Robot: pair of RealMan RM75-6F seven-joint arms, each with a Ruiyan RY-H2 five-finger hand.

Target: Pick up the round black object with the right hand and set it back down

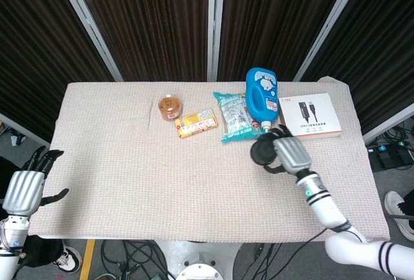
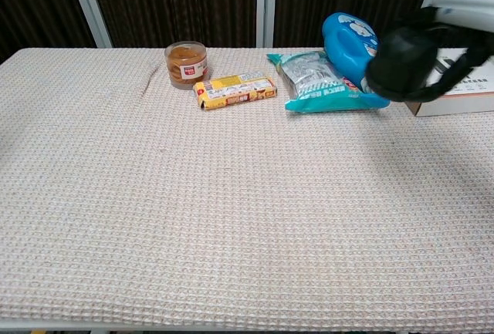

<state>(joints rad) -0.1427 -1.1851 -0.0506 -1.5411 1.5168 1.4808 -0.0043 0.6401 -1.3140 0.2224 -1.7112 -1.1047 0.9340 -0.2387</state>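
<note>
My right hand (image 1: 288, 152) grips the round black object (image 1: 262, 150), carrying it above the cloth in front of the teal snack bag. In the chest view the same black object (image 2: 403, 62) hangs in the air at upper right, with my right hand (image 2: 461, 29) wrapped round it from behind. At the lower left edge of the head view, my left hand (image 1: 26, 186) hovers off the table with its fingers spread and nothing in it; the chest view does not show it.
Along the far side of the cloth-covered table (image 1: 142, 176) stand a small jar (image 1: 169, 106), a yellow snack packet (image 1: 196, 123), a teal bag (image 1: 235, 117), a blue bottle (image 1: 262, 94) lying down and a white box (image 1: 310, 116).
</note>
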